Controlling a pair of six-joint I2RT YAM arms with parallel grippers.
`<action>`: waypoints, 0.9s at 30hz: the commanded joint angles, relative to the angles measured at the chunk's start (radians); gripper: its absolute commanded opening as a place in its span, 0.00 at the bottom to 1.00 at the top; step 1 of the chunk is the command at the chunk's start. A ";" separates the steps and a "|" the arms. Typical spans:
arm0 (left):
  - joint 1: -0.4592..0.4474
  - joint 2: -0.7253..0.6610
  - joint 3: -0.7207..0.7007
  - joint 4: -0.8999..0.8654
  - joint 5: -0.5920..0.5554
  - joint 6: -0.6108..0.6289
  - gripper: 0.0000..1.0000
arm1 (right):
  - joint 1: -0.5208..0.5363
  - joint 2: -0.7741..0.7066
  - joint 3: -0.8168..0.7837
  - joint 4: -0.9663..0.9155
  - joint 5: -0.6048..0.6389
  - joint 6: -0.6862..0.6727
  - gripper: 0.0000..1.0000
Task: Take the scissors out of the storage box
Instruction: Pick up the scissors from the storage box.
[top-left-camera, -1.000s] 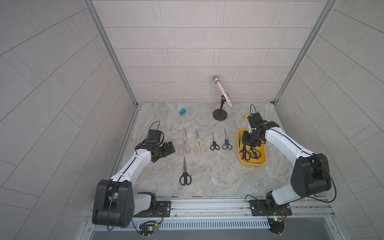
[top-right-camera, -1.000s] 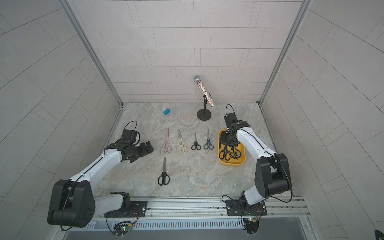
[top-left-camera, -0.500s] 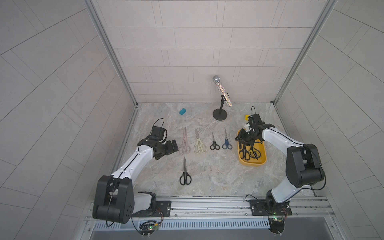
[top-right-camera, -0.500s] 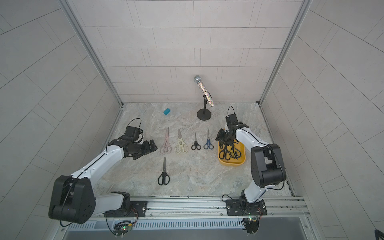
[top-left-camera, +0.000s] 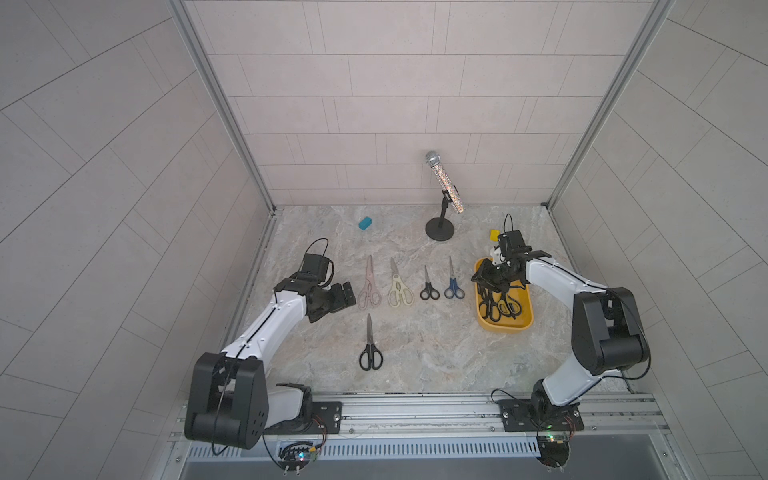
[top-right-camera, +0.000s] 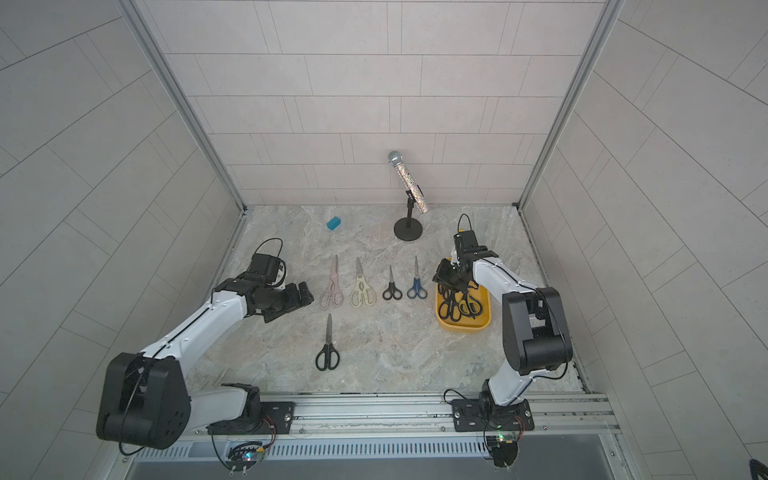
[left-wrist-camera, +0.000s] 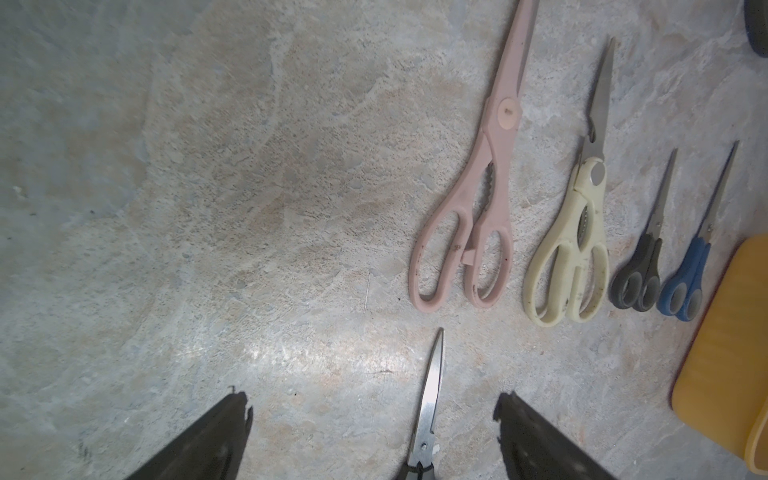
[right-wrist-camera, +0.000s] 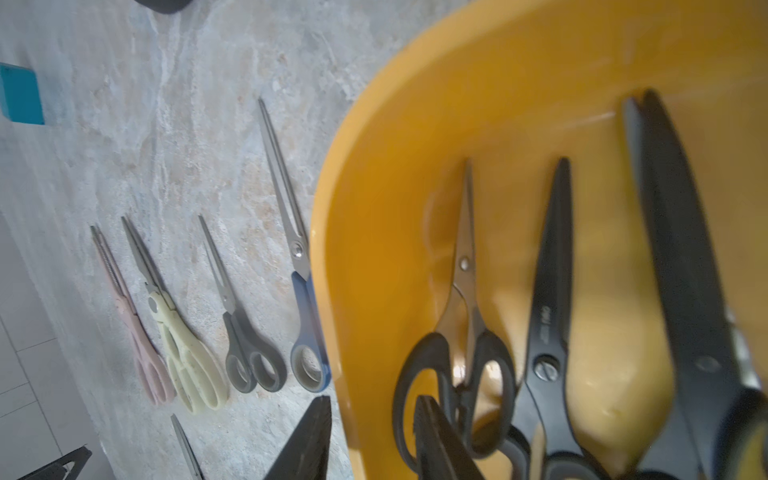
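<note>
Straddling the left wall of the storage box (right-wrist-camera: 365, 187), the right fingers (right-wrist-camera: 307, 436) stand narrowly parted, one outside, one inside among the scissors (right-wrist-camera: 548, 291); nothing visibly gripped. Risk: closing here pinches the wall and tips the box, at the bench's (top-left-camera: 415, 353) right. Overlapping handles could drag neighbours out. Left fingers (left-wrist-camera: 208, 440) wide, empty.

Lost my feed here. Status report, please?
Left tool open, above table. Right tool open, straddling storage box rim. Black scissors inside, none held. Nothing blocking.
</note>
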 joint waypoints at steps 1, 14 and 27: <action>-0.004 -0.022 0.007 -0.023 -0.009 -0.004 1.00 | -0.019 -0.081 -0.016 -0.103 0.095 -0.038 0.34; -0.005 -0.009 0.038 -0.043 -0.015 -0.004 1.00 | -0.053 0.006 -0.042 -0.053 -0.022 0.002 0.31; -0.005 -0.031 0.009 -0.058 -0.030 0.003 1.00 | -0.070 0.079 -0.088 0.052 -0.088 0.053 0.31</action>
